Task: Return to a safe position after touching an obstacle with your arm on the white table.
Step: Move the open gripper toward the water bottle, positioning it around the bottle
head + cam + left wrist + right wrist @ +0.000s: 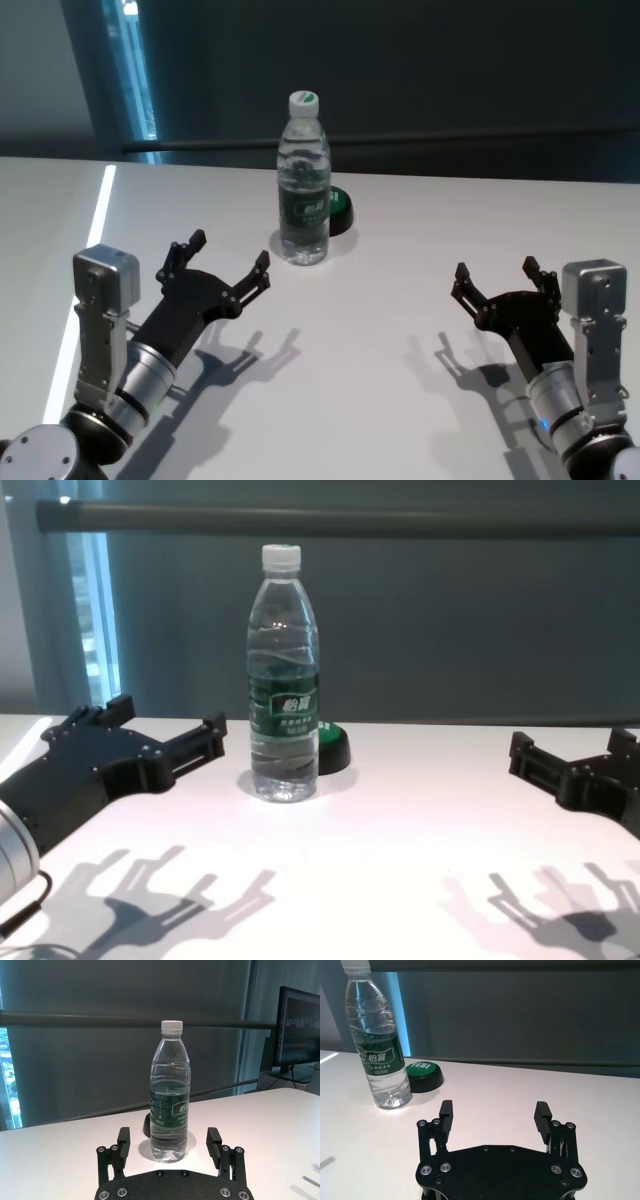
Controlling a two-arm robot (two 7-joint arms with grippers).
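The obstacle, a tall clear water bottle [303, 185] [170, 1102] [379, 1045] [283, 680] with a white cap and dark green label, stands upright near the middle of the white table [380, 330] [400, 840]. My left gripper [228, 262] [170, 1145] [165, 735] hovers open just short of the bottle, pointing at it, a small gap apart. My right gripper [498, 277] [492, 1112] [565, 755] is open over the right side of the table, well away from the bottle, holding nothing.
A low black puck with a green top [340, 212] [423, 1075] [332, 748] sits right behind the bottle. A dark rail and wall run past the table's far edge. A monitor [299, 1030] stands off to one side.
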